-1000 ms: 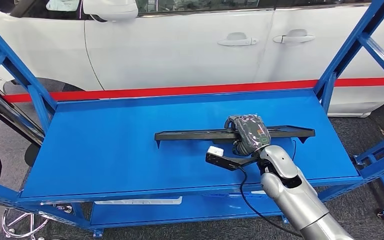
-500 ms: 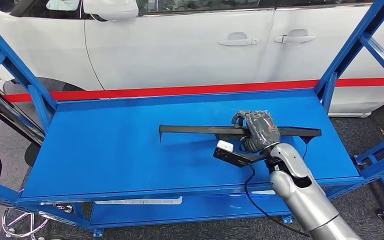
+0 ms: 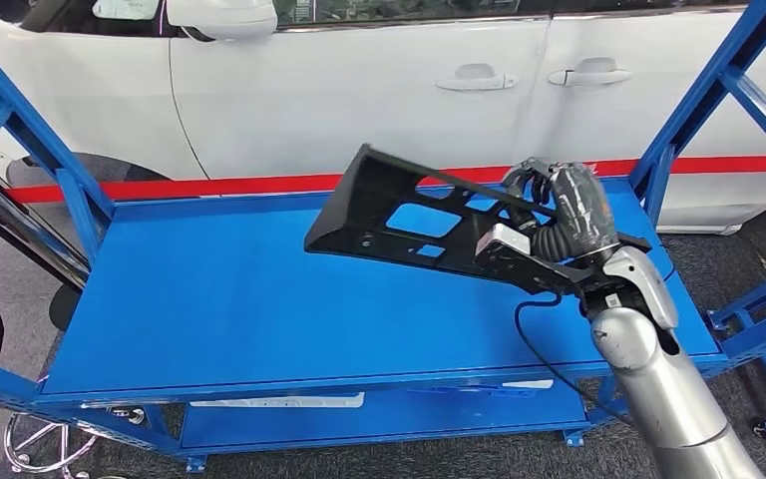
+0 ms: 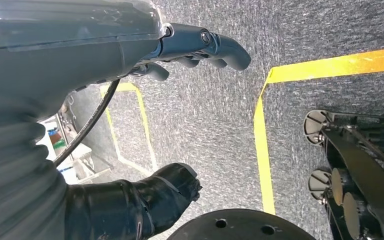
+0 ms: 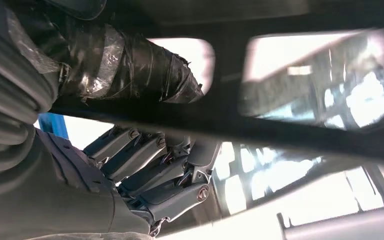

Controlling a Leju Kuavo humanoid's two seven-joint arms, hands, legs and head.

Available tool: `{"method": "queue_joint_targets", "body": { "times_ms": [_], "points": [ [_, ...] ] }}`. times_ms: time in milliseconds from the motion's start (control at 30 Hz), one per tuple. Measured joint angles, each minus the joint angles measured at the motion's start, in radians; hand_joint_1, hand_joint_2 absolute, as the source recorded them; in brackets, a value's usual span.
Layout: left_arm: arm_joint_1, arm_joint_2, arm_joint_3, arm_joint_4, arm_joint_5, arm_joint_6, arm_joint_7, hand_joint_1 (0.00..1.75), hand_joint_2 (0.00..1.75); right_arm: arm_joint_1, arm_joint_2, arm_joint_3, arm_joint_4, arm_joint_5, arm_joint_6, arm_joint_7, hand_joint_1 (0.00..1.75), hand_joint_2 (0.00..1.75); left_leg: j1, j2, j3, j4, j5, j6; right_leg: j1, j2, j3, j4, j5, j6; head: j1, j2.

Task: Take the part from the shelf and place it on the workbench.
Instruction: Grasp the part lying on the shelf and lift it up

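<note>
Right hand (image 3: 566,208) found closed around the black part (image 3: 399,215) near its middle; part lifted clear above the blue shelf (image 3: 209,299), tilted, far end unsupported; judged liable to twist loose or strike the shelf post (image 3: 703,90) beside it.

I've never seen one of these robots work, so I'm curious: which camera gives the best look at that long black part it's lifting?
The head view. It shows the whole black part, tilted up above the blue shelf, held by the right hand. The right wrist view shows a blurred close-up of its bars between thumb and fingers. The left wrist view looks at floor.
</note>
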Motion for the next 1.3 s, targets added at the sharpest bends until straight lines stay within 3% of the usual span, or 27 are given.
{"method": "queue_joint_targets", "body": {
  "times_ms": [167, 233, 300, 333, 367, 400, 467, 533, 767, 833, 933, 967, 1000, 1067, 1100, 1133, 1233, 1267, 1300],
  "points": [
    [-0.002, -0.001, -0.009, 0.0, 0.0, 0.002, 0.0, 0.0, 1.75, -0.008, -0.011, -0.026, -0.05, 0.01, 0.002, -0.004, 1.75, 1.75, 0.005, 0.003, 0.005, -0.017, 0.017, 0.014, 0.0, 0.001, 0.001, 0.003, -0.004, 0.014, 0.0, 0.0],
    [-0.003, -0.003, -0.015, 0.0, 0.002, 0.002, 0.0, 0.0, 1.75, -0.013, -0.021, -0.029, -0.061, 0.021, -0.001, -0.01, 1.75, 1.75, 0.012, 0.007, 0.009, -0.033, 0.03, 0.02, 0.0, 0.001, -0.025, 0.07, -0.054, 0.021, 0.0, 0.0],
    [-0.003, -0.006, -0.02, 0.0, 0.002, 0.003, -0.001, 0.0, 1.75, -0.017, -0.031, -0.029, -0.07, 0.025, 0.002, -0.013, 1.75, 1.75, 0.012, 0.008, 0.004, -0.032, 0.032, 0.022, -0.004, 0.001, -0.078, 0.198, -0.122, 0.029, 0.0, 0.0],
    [-0.003, -0.007, -0.022, 0.0, 0.002, 0.004, -0.003, 0.0, 1.75, -0.018, -0.035, -0.029, -0.074, 0.024, 0.003, -0.014, 1.75, 1.75, 0.012, 0.009, 0.0, -0.029, 0.032, 0.022, -0.008, 0.001, -0.098, 0.248, -0.139, 0.033, 0.0, 0.0],
    [-0.003, -0.007, -0.024, 0.0, 0.002, 0.004, -0.004, 0.0, 1.75, -0.018, -0.039, -0.029, -0.079, 0.023, 0.005, -0.015, 1.75, 1.75, 0.013, 0.009, -0.003, -0.025, 0.031, 0.021, -0.013, 0.0, -0.103, 0.264, -0.136, 0.038, 0.0, 0.0],
    [-0.003, -0.008, -0.026, 0.0, 0.002, 0.005, -0.006, 0.0, 1.75, -0.018, -0.043, -0.029, -0.085, 0.022, 0.006, -0.016, 1.75, 1.75, 0.016, 0.008, -0.006, -0.019, 0.03, 0.019, -0.018, -0.001, -0.087, 0.239, -0.114, 0.042, 0.0, 0.0],
    [-0.003, -0.01, -0.03, 0.0, 0.001, 0.005, -0.008, 0.0, 1.75, -0.02, -0.048, -0.029, -0.095, 0.021, 0.007, -0.017, 1.75, 1.75, 0.022, 0.007, -0.011, -0.006, 0.025, 0.011, -0.027, -0.003, -0.029, 0.132, -0.051, 0.051, 0.0, 0.0],
    [-0.003, -0.01, -0.031, 0.0, 0.001, 0.005, -0.009, 0.0, 1.75, -0.022, -0.049, -0.029, -0.099, 0.02, 0.008, -0.018, 1.75, 1.75, 0.024, 0.007, -0.013, 0.001, 0.021, 0.006, -0.031, -0.003, 0.001, 0.074, -0.023, 0.055, 0.0, 0.0],
    [-0.003, -0.01, -0.031, 0.0, 0.001, 0.005, -0.009, 0.0, 1.75, -0.022, -0.049, -0.029, -0.099, 0.02, 0.008, -0.018, 1.75, 1.75, 0.024, 0.007, -0.013, 0.002, 0.021, 0.005, -0.031, -0.003, 0.004, 0.069, -0.021, 0.056, 0.0, 0.0],
    [-0.004, -0.009, -0.033, 0.001, 0.001, 0.005, -0.009, 0.0, 1.75, -0.025, -0.05, -0.029, -0.101, 0.018, 0.011, -0.019, 1.75, 1.75, 0.022, 0.006, -0.019, 0.011, 0.018, 0.0, -0.03, -0.001, 0.011, 0.046, -0.024, 0.056, 0.001, 0.0],
    [-0.004, -0.009, -0.042, 0.005, 0.0, 0.001, -0.009, 0.0, 1.75, -0.034, -0.055, -0.029, -0.114, 0.009, 0.025, -0.022, 1.75, 1.75, 0.016, 0.002, -0.039, 0.026, 0.022, -0.019, -0.021, 0.004, 0.003, 0.033, -0.032, 0.037, 0.0, 0.0],
    [-0.005, -0.01, -0.049, 0.006, -0.002, -0.004, -0.007, 0.0, 1.75, -0.045, -0.057, -0.029, -0.123, 0.0, 0.034, -0.022, 1.75, 1.75, 0.017, 0.002, -0.055, 0.054, -0.002, -0.026, -0.02, 0.002, -0.007, 0.035, -0.024, 0.02, 0.0, 0.0],
    [-0.005, -0.012, -0.063, 0.007, -0.007, -0.013, 0.0, 0.0, 1.75, -0.062, -0.058, -0.029, -0.133, -0.014, 0.048, -0.02, 1.75, 1.75, 0.016, 0.002, -0.049, 0.081, -0.027, -0.026, -0.013, 0.0, -0.026, 0.036, -0.007, 0.004, 0.0, 0.0],
    [-0.009, -0.01, -0.089, 0.008, -0.018, -0.027, 0.015, 0.0, 1.75, -0.102, -0.056, -0.028, -0.15, -0.042, 0.071, -0.014, 1.75, 1.75, 0.006, 0.004, 0.001, 0.079, -0.075, -0.007, 0.001, -0.005, -0.06, 0.032, 0.029, -0.018, 0.0, 0.0],
    [-0.011, -0.007, -0.098, 0.008, -0.021, -0.03, 0.02, 0.0, 1.75, -0.117, -0.052, -0.026, -0.156, -0.049, 0.078, -0.009, 1.75, 1.75, -0.001, 0.005, 0.038, 0.046, -0.07, 0.004, 0.007, -0.006, -0.072, 0.032, 0.043, -0.017, 0.0, 0.0],
    [-0.012, -0.004, -0.101, 0.008, -0.019, -0.032, 0.02, 0.0, 1.75, -0.127, -0.045, -0.022, -0.159, -0.05, 0.083, -0.003, 1.75, 1.75, -0.005, 0.005, 0.053, 0.013, -0.063, 0.009, 0.007, -0.008, -0.074, 0.031, 0.049, -0.012, 0.001, 0.0],
    [-0.015, 0.018, -0.106, 0.008, -0.01, -0.052, 0.029, 0.0, 1.75, -0.16, 0.014, 0.014, -0.158, -0.039, 0.094, 0.025, 1.75, 1.75, -0.005, 0.01, 0.047, -0.005, -0.035, 0.011, 0.002, -0.008, -0.079, 0.025, 0.063, 0.005, 0.001, 0.0],
    [-0.016, 0.029, -0.107, 0.008, -0.007, -0.062, 0.035, 0.0, 1.75, -0.175, 0.044, 0.035, -0.153, -0.033, 0.094, 0.034, 1.75, 1.75, -0.003, 0.014, 0.044, -0.014, -0.021, 0.014, 0.002, -0.007, -0.084, 0.034, 0.047, 0.008, 0.001, 0.0],
    [-0.018, 0.039, -0.109, 0.008, -0.005, -0.07, 0.041, 0.0, 1.75, -0.191, 0.075, 0.057, -0.146, -0.029, 0.091, 0.043, 1.75, 1.75, -0.001, 0.02, 0.037, -0.022, -0.006, 0.018, 0.002, -0.005, -0.094, 0.061, 0.013, 0.011, 0.001, 0.0]
  ]
}}
